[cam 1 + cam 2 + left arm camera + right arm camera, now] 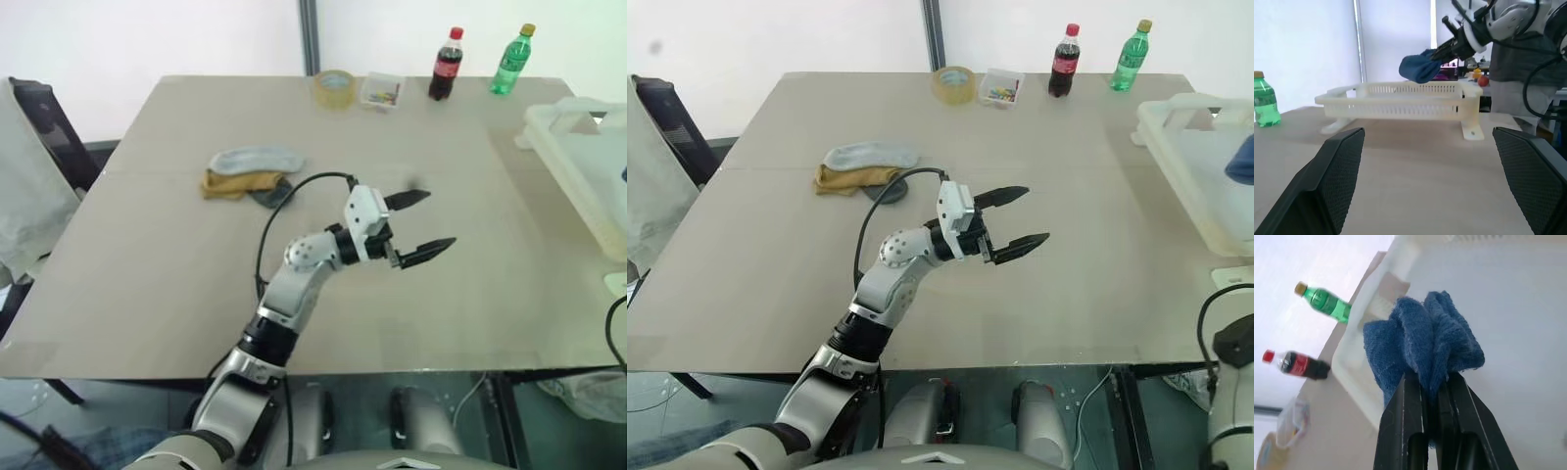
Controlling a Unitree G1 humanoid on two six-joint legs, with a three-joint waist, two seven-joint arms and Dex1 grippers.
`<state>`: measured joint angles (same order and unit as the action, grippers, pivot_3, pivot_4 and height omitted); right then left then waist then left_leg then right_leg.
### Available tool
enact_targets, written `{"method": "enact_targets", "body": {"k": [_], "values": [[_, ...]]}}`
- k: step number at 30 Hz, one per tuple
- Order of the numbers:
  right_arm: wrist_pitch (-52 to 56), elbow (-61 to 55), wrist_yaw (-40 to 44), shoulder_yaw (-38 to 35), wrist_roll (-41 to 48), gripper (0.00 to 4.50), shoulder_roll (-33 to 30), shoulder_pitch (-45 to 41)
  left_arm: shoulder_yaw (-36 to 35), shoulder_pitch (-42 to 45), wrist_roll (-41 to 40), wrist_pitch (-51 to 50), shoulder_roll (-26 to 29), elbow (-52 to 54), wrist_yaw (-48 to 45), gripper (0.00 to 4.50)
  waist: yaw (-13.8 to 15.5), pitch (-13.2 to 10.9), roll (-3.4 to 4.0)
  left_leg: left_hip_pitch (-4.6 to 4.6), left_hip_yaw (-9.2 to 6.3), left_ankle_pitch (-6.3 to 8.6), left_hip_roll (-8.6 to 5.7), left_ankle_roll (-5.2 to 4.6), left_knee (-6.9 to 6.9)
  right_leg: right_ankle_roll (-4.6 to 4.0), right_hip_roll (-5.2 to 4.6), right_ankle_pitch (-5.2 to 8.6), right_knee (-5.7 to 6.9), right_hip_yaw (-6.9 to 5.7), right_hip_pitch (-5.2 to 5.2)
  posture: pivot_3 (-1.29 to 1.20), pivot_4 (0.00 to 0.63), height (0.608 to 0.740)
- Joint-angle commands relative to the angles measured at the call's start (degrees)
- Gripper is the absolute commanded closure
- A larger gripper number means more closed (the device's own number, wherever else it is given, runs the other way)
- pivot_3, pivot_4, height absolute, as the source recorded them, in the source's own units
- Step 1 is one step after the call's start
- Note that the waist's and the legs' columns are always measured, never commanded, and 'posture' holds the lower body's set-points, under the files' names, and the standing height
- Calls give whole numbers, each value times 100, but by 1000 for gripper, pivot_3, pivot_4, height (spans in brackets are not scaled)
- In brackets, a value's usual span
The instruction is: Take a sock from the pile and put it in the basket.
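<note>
While the pile (250,174) lies toward the left of the table (147,284), a pale grey-blue sock draped over a mustard one with a dark one tucked against them, nothing is touching it. These are limp knitted things, light and floppy, so they will sag and fold wherever they are lifted; a pinch across a bunched fold near the middle should hold better than a nip at a thin edge, which could slide free.

Over the middle of the table the left pincer (419,224) hangs with its fingers spread wide, holding nothing and pointing toward the robot's right.

Further right, the basket (1195,186) sits at the table's right edge. The right pincer (1436,382) is pressed together on the blue sock (1422,340), gripping a gathered wad of fabric between its two fingers; the sock bulges out past the tips, soft and crumpled. It hangs above the basket's open interior, as the left wrist view also shows. Being so light, it should drop cleanly once released, though the fuzzy knit may cling briefly to the pads.
</note>
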<state>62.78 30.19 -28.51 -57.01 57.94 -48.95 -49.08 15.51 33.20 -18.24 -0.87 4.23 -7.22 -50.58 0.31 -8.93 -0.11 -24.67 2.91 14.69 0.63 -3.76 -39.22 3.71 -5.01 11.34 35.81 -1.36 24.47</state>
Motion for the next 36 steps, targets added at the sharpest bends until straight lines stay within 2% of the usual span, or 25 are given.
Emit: {"method": "enact_targets", "body": {"k": [1,3,7,8,9,13,15,20,24,25,27,28,29,32,36], "values": [[-521,833,332,-2,-237,3698,-201,-258,-49,97,-69,27,-75,261,-23,0,-8,0,1,1,2,0,0,0,0,0,0,0,0,2,0,0,150,740],[-625,1059,366,31,-324,2909,-206,-328,-61,99,-37,37,-79,252,1,0,-13,-2,5,2,3,0,0,0,1,0,1,0,1,5,1,0,150,740],[-875,1256,295,124,-578,914,-237,-405,-75,44,15,40,-13,279,39,0,-11,-4,8,0,2,0,1,-1,1,0,1,0,1,5,2,0,150,740],[-920,1175,347,260,-735,365,-270,-325,-67,24,26,34,5,296,49,0,-11,-4,8,-1,2,1,1,-1,1,0,1,0,0,5,2,0,150,740],[-986,952,498,487,-922,30,-303,-208,-64,9,39,21,25,311,65,0,3,-4,8,-1,2,1,1,-1,1,0,1,0,0,5,2,0,150,740],[-1021,-343,1170,1314,-1315,30,-341,238,-85,-42,78,-28,118,357,152,0,31,-5,17,-4,1,1,1,-1,1,0,1,0,0,4,4,0,150,740],[-885,-856,1428,1500,-1343,30,-324,441,-100,-61,120,-29,175,365,191,0,33,-5,20,-4,4,1,1,-1,1,1,1,0,2,8,8,0,150,740],[-763,-2698,3004,1996,-1148,30,-339,1688,-332,52,568,103,582,93,536,0,41,-5,19,-2,-7,1,7,-1,1,1,5,0,4,-4,6,0,150,740],[-910,-3899,4076,2162,-861,30,-21,2755,-611,184,790,204,999,-167,668,0,37,-6,17,0,-9,0,8,0,-2,1,6,-1,6,-6,3,0,150,740],[-1289,-4251,4449,2350,-1051,30,130,3266,-776,143,728,54,1128,-203,716,0,38,-6,17,1,-9,1,8,0,-2,1,6,-1,6,-6,2,0,150,740],[-2863,-4870,5848,2958,-1890,30,313,4758,-1194,-180,280,-723,1374,-1,733,0,33,-8,18,1,-5,1,8,0,-4,2,5,-1,6,-4,2,0,150,740],[-3299,-4987,6338,3010,-2038,30,449,5221,-1287,-354,220,-941,1470,134,757,0,95,13,-23,0,-4,0,5,-1,-6,3,1,-2,6,-2,3,0,150,740],[-3608,-4987,6677,2918,-1975,30,646,5512,-1306,-573,210,-1064,1577,317,751,0,76,19,-31,6,-36,2,14,1,0,16,7,6,-2,-34,-16,0,150,740],[-3898,-4816,7325,2761,-1864,30,782,6104,-1410,-1333,10,-1527,1793,1024,779,0,19,-16,30,4,-20,5,30,3,4,21,1,8,-8,-21,-13,0,150,740],[-4260,-4208,8253,2633,-1859,30,727,6469,-1526,-2615,-316,-1920,1979,2203,782,0,19,-40,-13,34,-4,17,16,-19,-11,13,-15,12,-15,5,-41,0,150,740]]}}
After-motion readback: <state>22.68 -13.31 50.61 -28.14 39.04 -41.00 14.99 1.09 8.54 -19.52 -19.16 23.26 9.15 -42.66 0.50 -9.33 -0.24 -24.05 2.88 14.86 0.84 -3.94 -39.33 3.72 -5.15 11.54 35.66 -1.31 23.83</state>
